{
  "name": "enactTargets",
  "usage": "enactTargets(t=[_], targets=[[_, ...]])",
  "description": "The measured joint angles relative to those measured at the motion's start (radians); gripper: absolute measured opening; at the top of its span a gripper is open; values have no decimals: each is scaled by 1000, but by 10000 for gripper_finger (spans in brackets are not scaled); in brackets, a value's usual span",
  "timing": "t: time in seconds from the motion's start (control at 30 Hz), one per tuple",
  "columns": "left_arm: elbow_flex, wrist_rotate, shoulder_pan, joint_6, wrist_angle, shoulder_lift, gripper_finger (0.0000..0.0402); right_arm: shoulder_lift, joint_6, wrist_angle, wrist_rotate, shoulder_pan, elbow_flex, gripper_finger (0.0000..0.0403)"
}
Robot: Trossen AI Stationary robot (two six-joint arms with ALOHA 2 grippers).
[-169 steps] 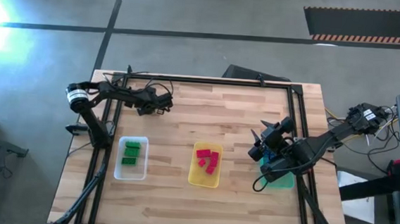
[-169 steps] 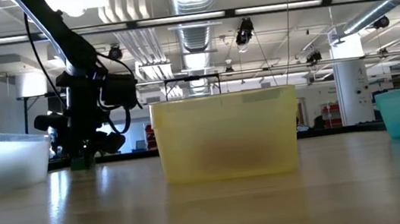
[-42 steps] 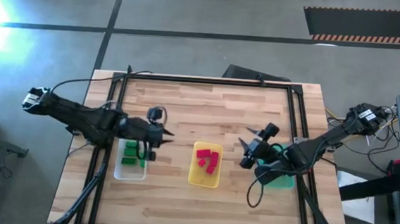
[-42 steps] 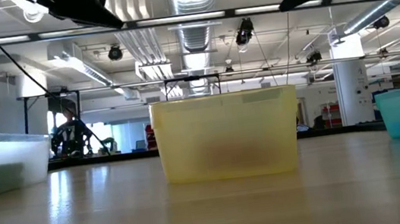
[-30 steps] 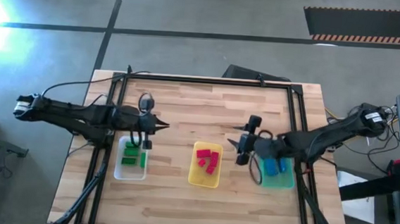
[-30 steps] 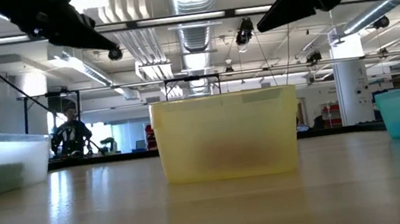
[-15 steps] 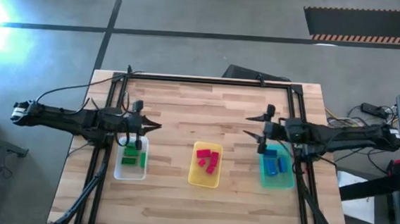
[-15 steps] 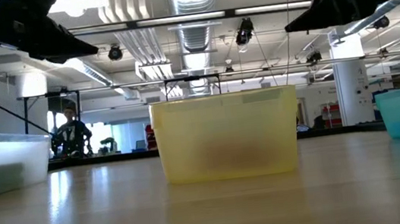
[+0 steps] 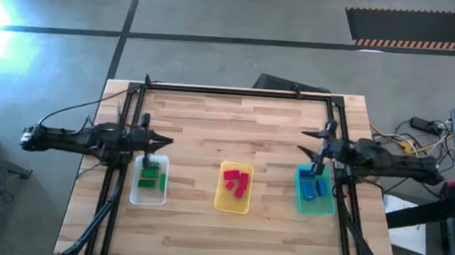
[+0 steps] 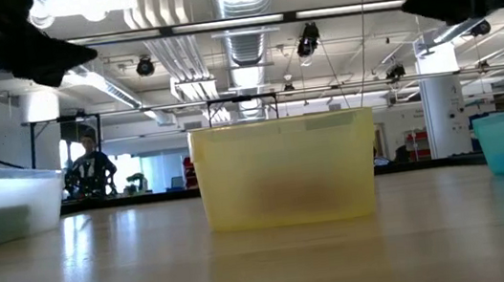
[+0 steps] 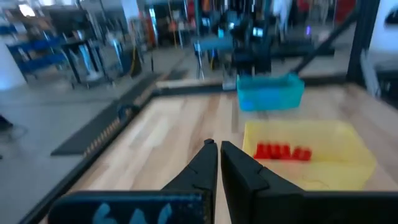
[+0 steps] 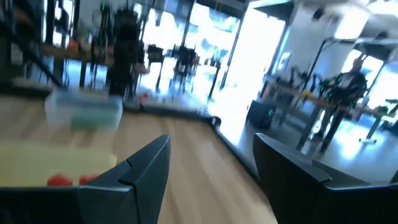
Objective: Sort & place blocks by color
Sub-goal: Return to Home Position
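Fingers of left tool [image 11: 214, 146] almost together, empty — right tool [image 12: 211, 142] half apart, empty.

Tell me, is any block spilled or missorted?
Nothing stands out: green plastic blocks in the clear tray, red blocks in the yellow tray, blue blocks in the teal tray, none loose on the wooden table.

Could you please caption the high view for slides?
Green blocks in clear tray, red blocks in yellow tray, blue blocks in teal tray; left gripper, right gripper empty.
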Motion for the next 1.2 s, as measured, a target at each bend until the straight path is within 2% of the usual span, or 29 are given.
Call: enactTargets(t=[0.17,0.37,0.6,0.77,0.87,1.2], targets=[[-43,-1,0,0,4,-126,4,-121,19,-90,4,0,5,219],[-103,-1,0,1,11,-249,4,-93,39,-111,11,0,16,219],[-180,26,0,-23,130,-230,4,-122,57,-97,-95,0,-50,219],[-233,25,0,-24,221,-233,4,-114,125,58,-208,0,-152,219],[-233,25,0,-23,222,-219,4,-102,165,122,-220,0,-174,219],[-233,25,-1,-23,217,-184,4,-93,192,114,-236,0,-174,219]])
